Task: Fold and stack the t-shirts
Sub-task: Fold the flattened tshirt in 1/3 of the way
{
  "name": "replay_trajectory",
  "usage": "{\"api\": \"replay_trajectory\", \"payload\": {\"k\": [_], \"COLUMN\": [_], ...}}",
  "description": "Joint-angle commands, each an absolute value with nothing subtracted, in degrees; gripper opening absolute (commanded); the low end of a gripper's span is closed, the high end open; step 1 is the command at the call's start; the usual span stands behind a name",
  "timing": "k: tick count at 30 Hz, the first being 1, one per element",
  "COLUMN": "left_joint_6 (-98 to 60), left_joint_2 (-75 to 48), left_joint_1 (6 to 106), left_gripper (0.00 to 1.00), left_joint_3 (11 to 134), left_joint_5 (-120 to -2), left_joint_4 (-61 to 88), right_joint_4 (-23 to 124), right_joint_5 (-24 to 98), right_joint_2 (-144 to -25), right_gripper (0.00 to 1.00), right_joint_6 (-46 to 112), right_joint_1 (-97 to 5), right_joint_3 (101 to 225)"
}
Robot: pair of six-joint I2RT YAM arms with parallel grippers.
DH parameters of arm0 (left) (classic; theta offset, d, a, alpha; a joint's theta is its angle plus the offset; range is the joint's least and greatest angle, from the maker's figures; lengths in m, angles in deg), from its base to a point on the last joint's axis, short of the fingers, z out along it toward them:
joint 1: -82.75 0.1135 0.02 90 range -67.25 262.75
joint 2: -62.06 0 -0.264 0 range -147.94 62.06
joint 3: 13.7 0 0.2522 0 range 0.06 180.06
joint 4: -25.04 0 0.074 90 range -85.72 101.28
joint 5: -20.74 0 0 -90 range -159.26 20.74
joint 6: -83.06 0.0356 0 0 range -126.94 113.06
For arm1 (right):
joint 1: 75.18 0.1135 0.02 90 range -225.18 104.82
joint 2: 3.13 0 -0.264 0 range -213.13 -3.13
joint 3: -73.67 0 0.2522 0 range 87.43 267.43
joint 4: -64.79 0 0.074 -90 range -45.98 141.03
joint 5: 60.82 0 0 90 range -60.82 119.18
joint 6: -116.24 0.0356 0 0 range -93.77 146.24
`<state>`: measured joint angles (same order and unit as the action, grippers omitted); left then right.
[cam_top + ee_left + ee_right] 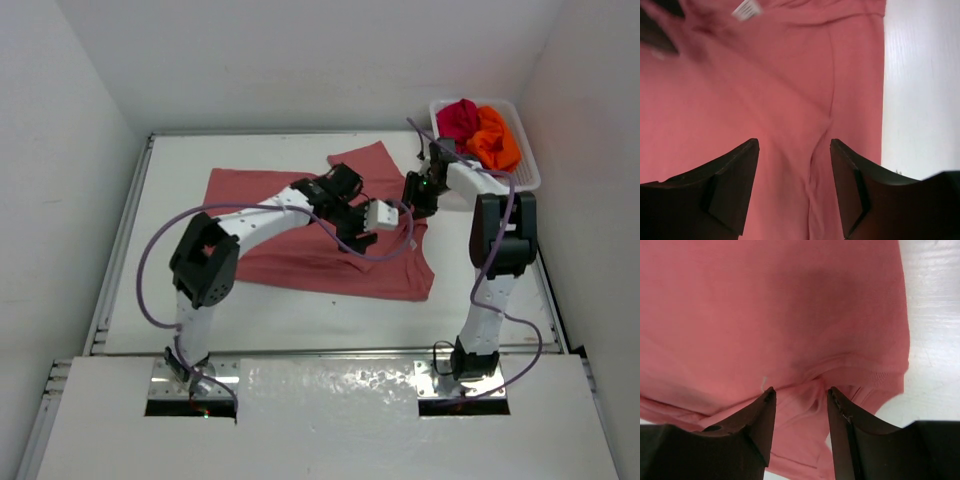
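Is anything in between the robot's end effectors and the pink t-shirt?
No, nothing I can see is in the way. The left end effector and the right end effector both hang right over the pink t-shirt with their jaws apart. Only its cloth shows under them.

Pink t-shirt (300, 262) laid spread out mid-scene, lightly wrinkled, one sleeve pointed far. Red t-shirt (458, 118) and orange t-shirt (496, 140) crumpled together in basket (497, 102) far right, red on left.
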<state>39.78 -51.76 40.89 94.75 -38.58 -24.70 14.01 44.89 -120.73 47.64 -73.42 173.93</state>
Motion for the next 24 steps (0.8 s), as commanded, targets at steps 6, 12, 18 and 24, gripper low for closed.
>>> {"api": "replay_trajectory", "payload": {"k": [6, 12, 18, 24], "left_joint_6": [47.3, 59.6, 61.5, 54.8], "left_joint_2": [-57.3, -57.6, -59.3, -61.1], "left_joint_1": [35.8, 35.8, 34.2, 34.2], "left_gripper": [0.55, 0.58, 0.57, 0.49], "left_joint_3": [94.4, 93.0, 92.2, 93.7], "left_joint_5": [-34.5, -40.1, -42.4, -45.9], "left_joint_4": [-15.5, -26.5, -27.7, -21.8], "right_joint_4": [12.0, 13.0, 13.6, 13.2], "right_joint_5": [45.9, 46.3, 47.1, 47.8], "right_joint_2": [-122.4, -121.1, -122.0, -122.7], "right_gripper": [0.43, 0.43, 0.42, 0.33], "right_joint_6": [46.8, 45.7, 45.6, 45.4], "right_joint_1": [-73.1, -73.0, -72.8, -71.9], "right_joint_3": [176.9, 174.2, 173.7, 173.7]}}
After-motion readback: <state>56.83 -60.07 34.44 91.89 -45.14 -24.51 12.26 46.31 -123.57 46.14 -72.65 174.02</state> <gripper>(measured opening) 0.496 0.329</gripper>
